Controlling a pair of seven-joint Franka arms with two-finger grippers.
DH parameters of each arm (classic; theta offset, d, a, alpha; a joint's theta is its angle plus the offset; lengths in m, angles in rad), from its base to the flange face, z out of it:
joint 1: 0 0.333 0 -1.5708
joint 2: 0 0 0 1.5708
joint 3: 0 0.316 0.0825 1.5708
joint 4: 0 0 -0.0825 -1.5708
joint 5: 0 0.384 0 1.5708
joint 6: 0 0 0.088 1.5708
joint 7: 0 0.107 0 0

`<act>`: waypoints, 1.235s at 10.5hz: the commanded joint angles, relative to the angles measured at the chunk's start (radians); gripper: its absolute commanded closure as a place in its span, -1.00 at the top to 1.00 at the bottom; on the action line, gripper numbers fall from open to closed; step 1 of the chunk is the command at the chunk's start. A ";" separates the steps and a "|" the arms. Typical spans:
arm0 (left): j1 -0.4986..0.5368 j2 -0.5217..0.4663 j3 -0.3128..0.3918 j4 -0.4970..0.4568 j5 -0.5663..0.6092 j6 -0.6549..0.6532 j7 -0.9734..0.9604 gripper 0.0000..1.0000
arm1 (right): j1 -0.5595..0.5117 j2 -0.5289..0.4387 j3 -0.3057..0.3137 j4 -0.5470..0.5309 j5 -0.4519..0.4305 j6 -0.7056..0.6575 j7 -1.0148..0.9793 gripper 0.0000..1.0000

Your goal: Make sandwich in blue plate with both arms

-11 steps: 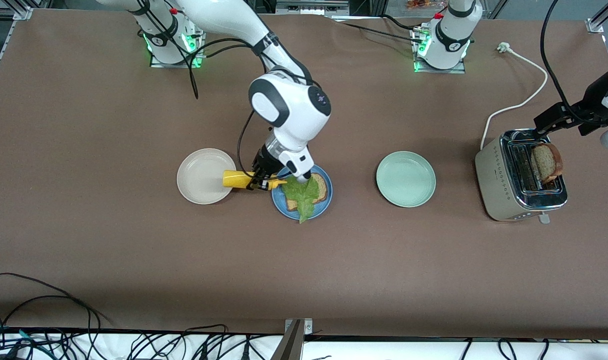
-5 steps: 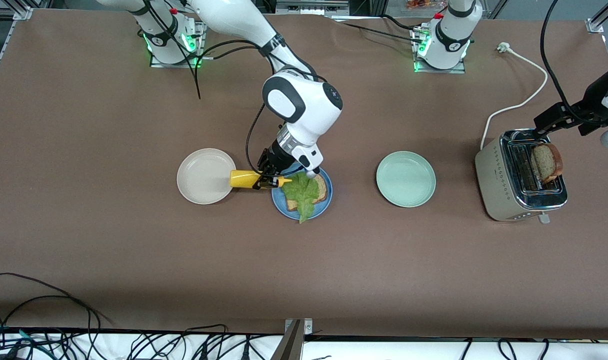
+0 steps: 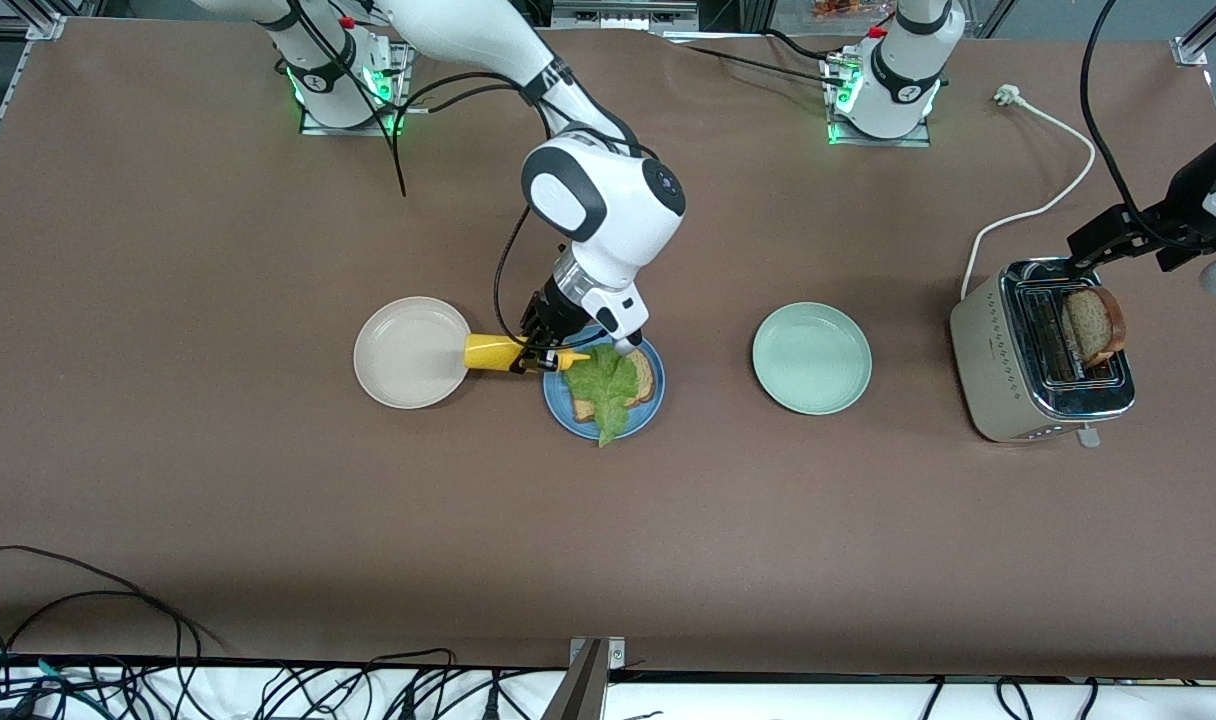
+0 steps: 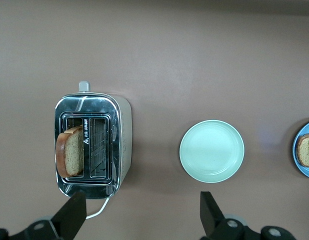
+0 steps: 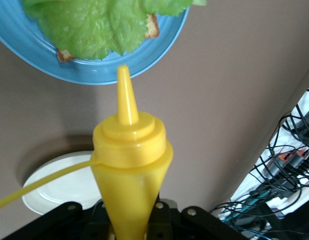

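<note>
The blue plate (image 3: 566, 405) holds one toasted bread slice (image 3: 646, 374) with a green lettuce leaf (image 3: 605, 384) on it; both also show in the right wrist view, plate (image 5: 167, 47) and lettuce (image 5: 94, 25). My right gripper (image 3: 534, 356) is shut on a yellow squeeze bottle (image 3: 493, 352), held sideways with its nozzle over the plate's rim (image 5: 124, 95). A second toast slice (image 3: 1092, 326) stands in the toaster (image 3: 1008, 385). My left gripper (image 4: 142, 220) is open and empty, up over the table beside the toaster (image 4: 122, 140).
A beige plate (image 3: 398, 352) lies beside the blue plate toward the right arm's end. A pale green plate (image 3: 811, 358) lies between the blue plate and the toaster. The toaster's white cord (image 3: 1043, 205) runs toward the left arm's base.
My right gripper has shifted with the yellow bottle toward the left arm's end, bringing its nozzle over the blue plate's rim. The left arm has not moved.
</note>
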 commanded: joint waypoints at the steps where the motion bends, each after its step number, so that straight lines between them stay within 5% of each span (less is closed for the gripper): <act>1: -0.002 -0.007 -0.004 0.002 -0.011 -0.001 -0.004 1.00 | -0.065 -0.093 -0.006 -0.002 0.204 -0.025 -0.091 -0.77; 6: 0.008 -0.018 0.001 -0.029 -0.007 0.046 0.005 1.00 | -0.367 -0.133 -0.008 0.000 0.664 -0.025 -0.443 -0.77; 8: 0.013 -0.029 0.004 -0.130 -0.001 0.171 0.010 1.00 | -0.468 -0.133 -0.008 0.000 0.807 -0.106 -0.578 -0.77; 13: 0.053 -0.109 0.032 -0.285 0.019 0.220 0.001 1.00 | -0.692 -0.154 -0.010 0.000 1.056 -0.396 -0.949 -0.80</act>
